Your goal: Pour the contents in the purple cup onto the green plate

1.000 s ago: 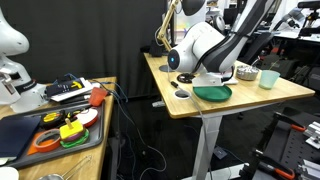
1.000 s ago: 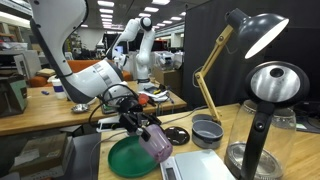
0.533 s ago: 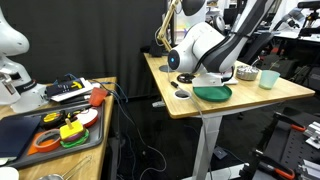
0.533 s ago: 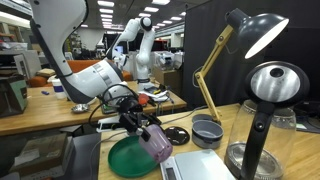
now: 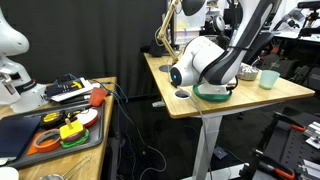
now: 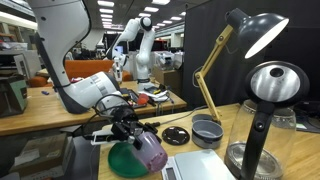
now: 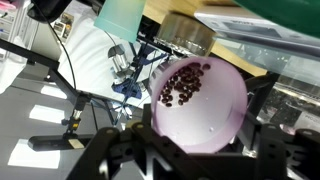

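Observation:
My gripper (image 6: 138, 143) is shut on the purple cup (image 6: 152, 153) and holds it tilted on its side, low over the green plate (image 6: 120, 161). The wrist view looks straight into the cup (image 7: 205, 115), with black fingers (image 7: 262, 150) on either side of it. The contents (image 7: 185, 82), small dark bits, lie bunched against the cup's inner wall near the rim. An edge of the plate (image 7: 285, 10) shows at the top right of that view. In an exterior view the arm's body hides the cup, and only the plate's front rim (image 5: 216, 96) shows beneath it.
A pale mint cup (image 5: 268, 77) stands beyond the plate, and a grey bowl (image 6: 207, 131) sits close beside it. Black discs (image 5: 181, 94) lie near the table's front edge. A desk lamp (image 6: 255, 30) and a glass kettle (image 6: 272, 85) stand at one end.
The arm has swung down and over the plate. The cup has dropped lower and tipped further onto its side, still in the gripper.

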You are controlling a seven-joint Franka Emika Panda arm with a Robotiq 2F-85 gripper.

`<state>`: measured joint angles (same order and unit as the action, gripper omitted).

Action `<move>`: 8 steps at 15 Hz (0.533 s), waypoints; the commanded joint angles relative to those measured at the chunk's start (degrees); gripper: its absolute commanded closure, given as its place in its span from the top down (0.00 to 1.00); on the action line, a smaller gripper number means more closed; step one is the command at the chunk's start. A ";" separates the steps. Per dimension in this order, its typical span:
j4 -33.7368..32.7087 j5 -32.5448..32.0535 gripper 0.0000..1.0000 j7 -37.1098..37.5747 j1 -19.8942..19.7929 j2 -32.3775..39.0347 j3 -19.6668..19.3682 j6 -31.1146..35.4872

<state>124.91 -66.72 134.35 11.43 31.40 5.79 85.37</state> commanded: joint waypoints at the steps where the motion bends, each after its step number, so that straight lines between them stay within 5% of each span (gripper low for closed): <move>1: -5.29 1.11 0.54 0.84 3.09 6.31 0.08 -10.20; 8: -11.71 0.72 0.54 1.24 6.93 11.77 0.74 -21.03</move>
<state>116.13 -66.67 134.71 18.21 40.97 5.89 69.49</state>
